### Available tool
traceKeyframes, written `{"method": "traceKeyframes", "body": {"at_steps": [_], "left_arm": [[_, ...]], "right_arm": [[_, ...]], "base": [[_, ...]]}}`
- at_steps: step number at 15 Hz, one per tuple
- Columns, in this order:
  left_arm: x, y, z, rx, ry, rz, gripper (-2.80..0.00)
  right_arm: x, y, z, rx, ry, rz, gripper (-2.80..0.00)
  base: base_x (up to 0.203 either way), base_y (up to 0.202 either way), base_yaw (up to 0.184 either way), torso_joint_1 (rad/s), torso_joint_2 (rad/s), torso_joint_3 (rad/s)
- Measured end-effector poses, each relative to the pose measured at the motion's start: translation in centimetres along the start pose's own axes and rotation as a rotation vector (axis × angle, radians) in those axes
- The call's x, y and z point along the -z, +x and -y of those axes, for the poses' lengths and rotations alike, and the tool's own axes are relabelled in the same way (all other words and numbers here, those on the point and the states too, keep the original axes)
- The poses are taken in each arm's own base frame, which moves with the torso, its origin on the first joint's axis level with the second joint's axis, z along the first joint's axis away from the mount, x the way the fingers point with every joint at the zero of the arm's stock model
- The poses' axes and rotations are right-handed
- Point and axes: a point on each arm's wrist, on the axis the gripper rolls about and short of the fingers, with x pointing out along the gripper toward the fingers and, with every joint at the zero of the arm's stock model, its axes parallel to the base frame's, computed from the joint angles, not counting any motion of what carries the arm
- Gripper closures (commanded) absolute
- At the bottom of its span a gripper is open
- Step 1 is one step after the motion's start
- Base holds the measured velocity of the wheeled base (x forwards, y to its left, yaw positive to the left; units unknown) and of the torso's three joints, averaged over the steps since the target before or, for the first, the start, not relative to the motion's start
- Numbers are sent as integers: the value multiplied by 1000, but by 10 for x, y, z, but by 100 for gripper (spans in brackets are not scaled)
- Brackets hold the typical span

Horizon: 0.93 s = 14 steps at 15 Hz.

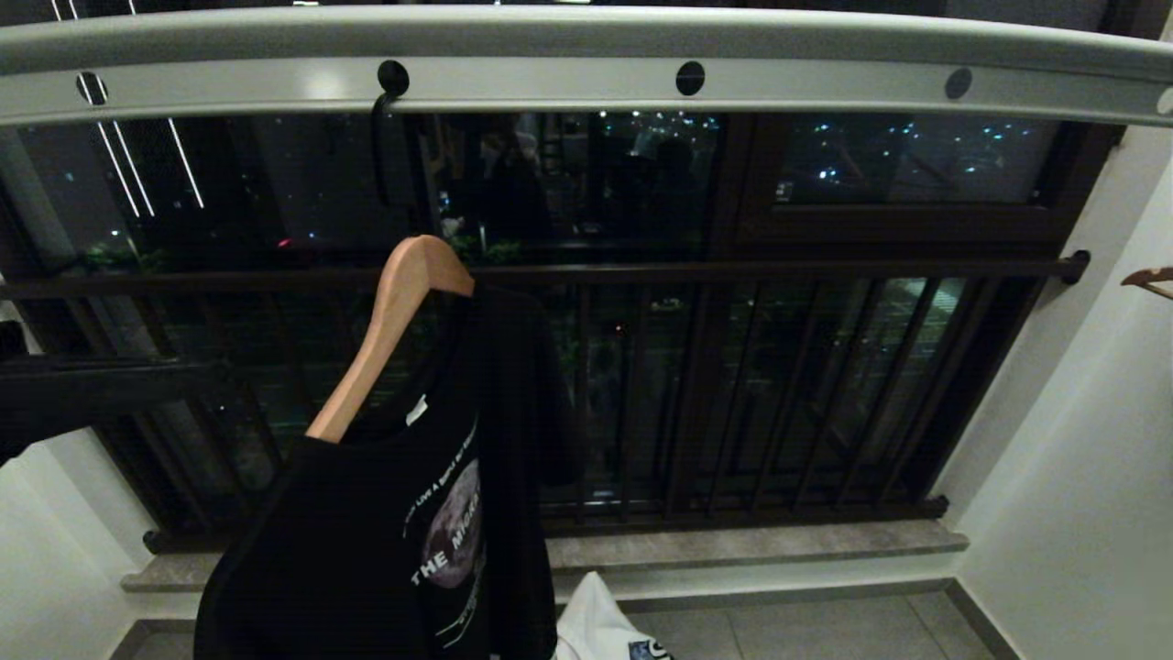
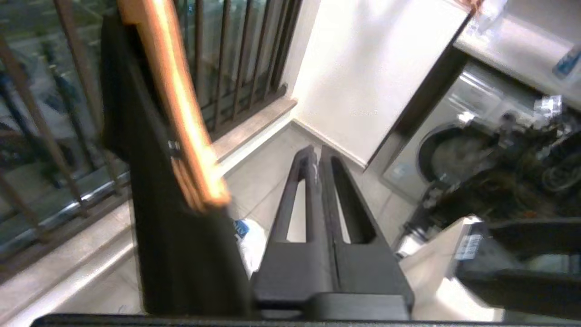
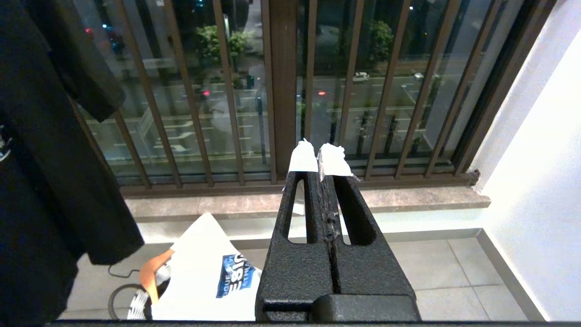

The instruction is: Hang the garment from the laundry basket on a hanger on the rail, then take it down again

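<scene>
From my head, the black garment (image 1: 385, 541) hangs on the wooden hanger (image 1: 389, 330), its hook in a hole of the rail (image 1: 586, 87); I judge the hanging done, and later I must grasp the hanger to lift it off. My left hand (image 2: 315, 156) is clenched on nothing, beside the hanger. My right hand (image 3: 321, 156), clenched and empty, shows the laundry basket (image 3: 136, 304) on the floor.

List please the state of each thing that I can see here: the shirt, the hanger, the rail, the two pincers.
Black T-shirt: draped on the wooden hanger, hanging free.
Wooden hanger: tilted, its hook in a hole of the rail.
Rail: overhead, carrying that hanger.
Left pincer: shut, empty, beside the shirt.
Right pincer: shut, empty, facing the window bars.
White garment: lying below, by the floor.
</scene>
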Motion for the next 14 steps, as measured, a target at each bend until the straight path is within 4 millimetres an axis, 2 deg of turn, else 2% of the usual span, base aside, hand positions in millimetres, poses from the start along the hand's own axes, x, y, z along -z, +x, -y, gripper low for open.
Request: {"method": "traceKeyframes", "body": {"at_steps": [3, 7, 11, 14], "left_arm": [[7, -19, 33, -9, 9, 49, 0], [28, -50, 84, -67, 13, 154, 0], [65, -77, 124, -203, 15, 233, 0], [95, -93, 138, -356, 15, 295, 0]], "right_arm": [[0, 0, 0, 0, 0, 0, 0], [0, 0, 0, 0, 0, 0, 0], [0, 0, 0, 0, 0, 0, 0], [0, 0, 0, 0, 0, 0, 0]], "base": [[0, 0, 0, 0, 0, 0], [0, 0, 0, 0, 0, 0], [0, 0, 0, 0, 0, 0], [0, 0, 0, 0, 0, 0]]}}
